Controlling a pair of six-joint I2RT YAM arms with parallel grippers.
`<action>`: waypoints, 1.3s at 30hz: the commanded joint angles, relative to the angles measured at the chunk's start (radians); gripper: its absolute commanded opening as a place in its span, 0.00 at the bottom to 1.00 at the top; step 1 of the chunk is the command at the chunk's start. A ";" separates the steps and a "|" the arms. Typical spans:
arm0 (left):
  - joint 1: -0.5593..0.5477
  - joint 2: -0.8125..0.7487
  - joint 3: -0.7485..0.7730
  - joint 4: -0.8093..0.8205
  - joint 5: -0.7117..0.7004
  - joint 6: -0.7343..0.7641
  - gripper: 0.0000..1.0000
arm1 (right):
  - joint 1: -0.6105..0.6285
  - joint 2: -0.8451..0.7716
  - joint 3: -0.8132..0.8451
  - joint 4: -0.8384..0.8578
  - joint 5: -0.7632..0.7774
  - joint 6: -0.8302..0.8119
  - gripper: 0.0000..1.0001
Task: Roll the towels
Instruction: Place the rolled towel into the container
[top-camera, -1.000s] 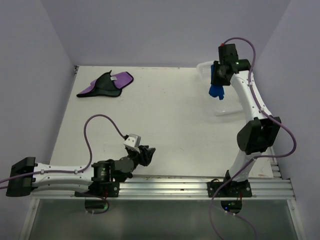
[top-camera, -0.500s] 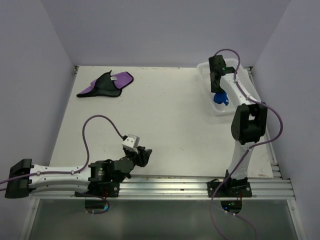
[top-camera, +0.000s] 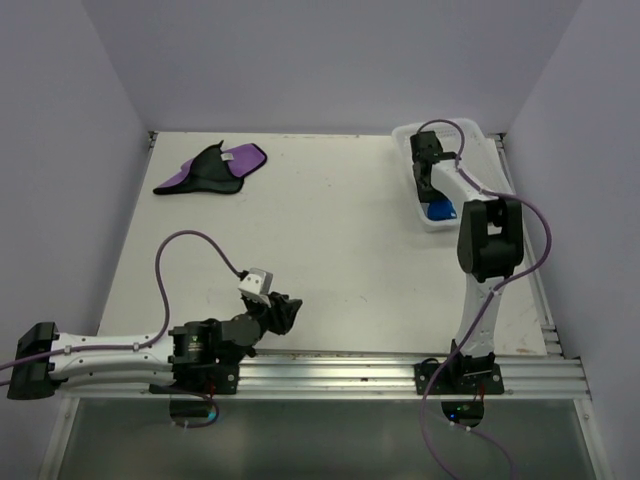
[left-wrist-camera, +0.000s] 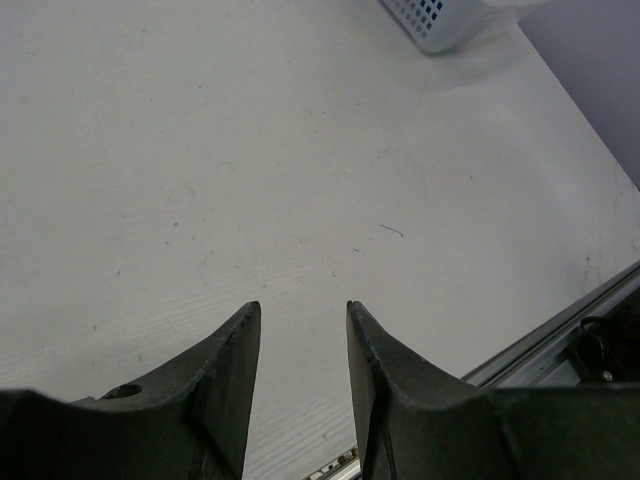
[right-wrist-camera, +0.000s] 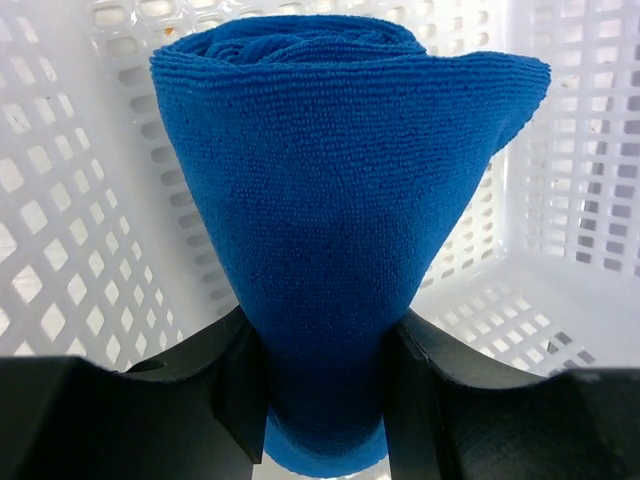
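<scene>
The blue towel (right-wrist-camera: 340, 200) is rolled into a thick bundle, and my right gripper (right-wrist-camera: 325, 330) is opening around its lower end, one finger on each side. Towel and gripper are down inside the white mesh basket (right-wrist-camera: 60, 200). From above, the blue towel (top-camera: 438, 210) shows in the basket (top-camera: 408, 131) under my right gripper (top-camera: 432, 192). The purple towel (top-camera: 215, 170), black side partly up with a small white tag, lies crumpled and unrolled at the table's far left. My left gripper (top-camera: 290, 308) hovers low near the front edge, open (left-wrist-camera: 303, 305) with nothing between its fingers.
The basket stands at the far right of the table, and its corner (left-wrist-camera: 430, 20) shows in the left wrist view. A metal rail (top-camera: 400, 372) runs along the near edge. Purple walls close in the table on the left, back and right.
My right arm has lowered the rolled blue towel from above the basket down into it. The left arm has drawn back slightly towards the near left, still open.
</scene>
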 joint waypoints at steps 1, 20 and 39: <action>0.007 -0.015 0.036 -0.015 0.027 -0.037 0.43 | 0.001 0.032 0.009 0.044 -0.017 -0.075 0.44; 0.007 -0.010 0.014 -0.033 0.065 -0.043 0.43 | -0.059 0.078 0.095 -0.022 -0.183 -0.093 0.73; 0.007 0.000 0.053 0.022 0.144 0.011 0.43 | -0.093 -0.015 0.141 -0.071 -0.163 -0.021 0.85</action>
